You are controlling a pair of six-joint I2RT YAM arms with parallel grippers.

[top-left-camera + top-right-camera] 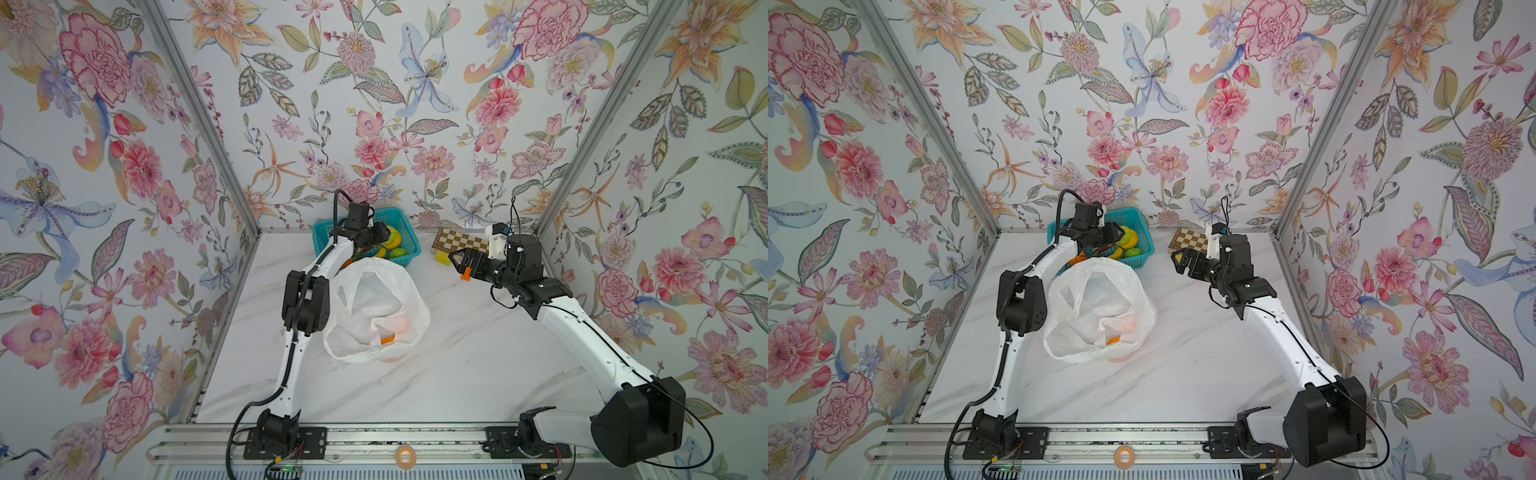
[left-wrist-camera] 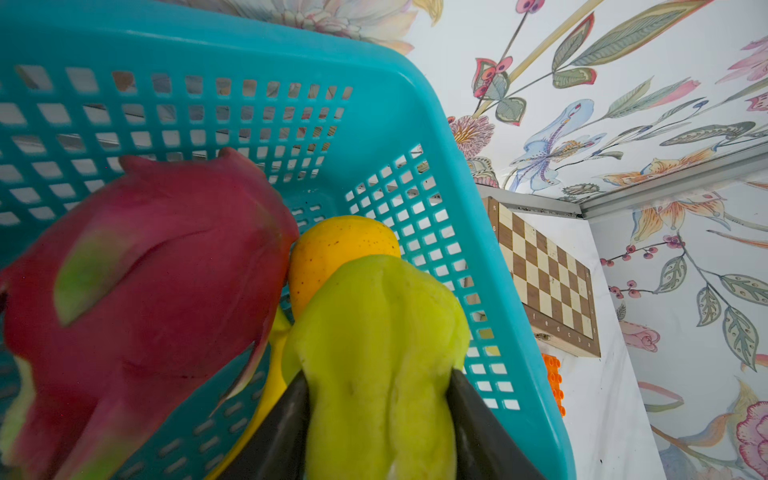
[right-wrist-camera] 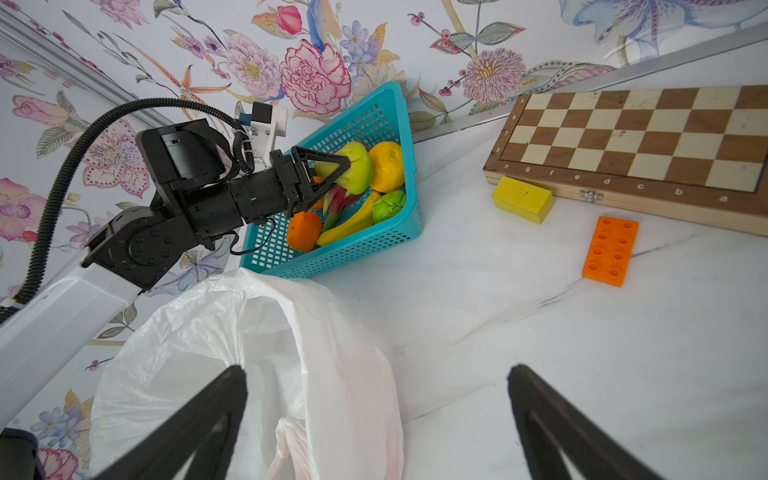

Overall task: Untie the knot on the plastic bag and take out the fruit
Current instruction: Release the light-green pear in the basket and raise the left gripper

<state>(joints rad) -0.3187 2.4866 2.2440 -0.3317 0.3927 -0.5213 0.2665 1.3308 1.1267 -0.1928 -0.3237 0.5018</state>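
The thin, crinkly, translucent white plastic bag (image 1: pixel 374 307) lies slumped on the marble-patterned desk (image 1: pixel 457 353). Its mouth gapes and no knot shows, so untying looks done. Most fruit sits in the teal lattice-walled plastic basket (image 1: pixel 399 218), including a leathery magenta dragon fruit (image 2: pixel 145 270) and a dimpled yellow round one (image 2: pixel 340 245). The left tool (image 3: pixel 340 168) is clamped on a lumpy, matte yellow-green fruit (image 2: pixel 374 332) over the basket. An orange piece (image 1: pixel 387 338) shows inside the bag, so emptying probably remains. The right tool (image 3: pixel 376 374) hangs empty beside the bag, jaws wide apart.

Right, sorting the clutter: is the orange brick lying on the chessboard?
No, the brick lies flat on the table, beside the chessboard.
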